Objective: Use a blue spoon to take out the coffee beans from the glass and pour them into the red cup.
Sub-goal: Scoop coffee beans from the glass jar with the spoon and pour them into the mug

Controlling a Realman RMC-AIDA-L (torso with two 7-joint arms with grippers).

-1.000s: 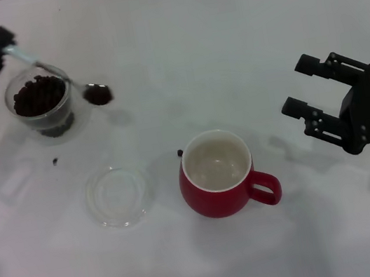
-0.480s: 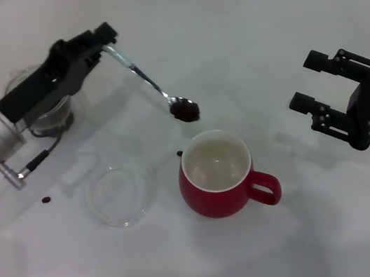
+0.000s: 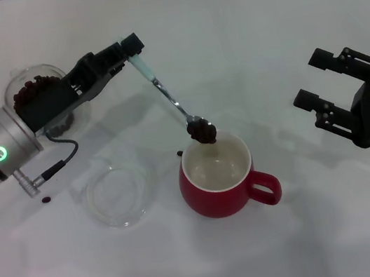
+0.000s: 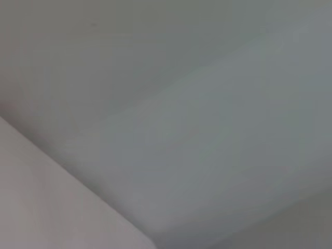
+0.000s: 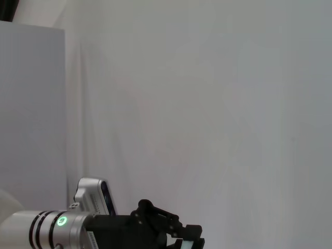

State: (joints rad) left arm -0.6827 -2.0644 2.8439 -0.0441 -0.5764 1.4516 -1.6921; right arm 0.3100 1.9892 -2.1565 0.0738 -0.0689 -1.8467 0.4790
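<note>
My left gripper (image 3: 129, 50) is shut on the pale blue handle of the blue spoon (image 3: 167, 96). The spoon's metal bowl carries a heap of dark coffee beans (image 3: 202, 132) just above the far rim of the red cup (image 3: 218, 174), which stands upright with a cream inside and nothing visible in it. The glass (image 3: 40, 100), still holding beans, stands at the far left, partly hidden behind my left arm. My right gripper (image 3: 320, 89) hovers open at the right, apart from everything. The left arm also shows in the right wrist view (image 5: 155, 228).
A flat clear glass dish (image 3: 115, 195) lies left of the red cup. One loose bean (image 3: 180, 153) lies by the cup's far left side and another (image 3: 47, 199) left of the dish. The left wrist view shows only blank surface.
My left arm has swung right from the glass, carrying the loaded spoon to above the red cup's rim. The right gripper has drifted slightly right.
</note>
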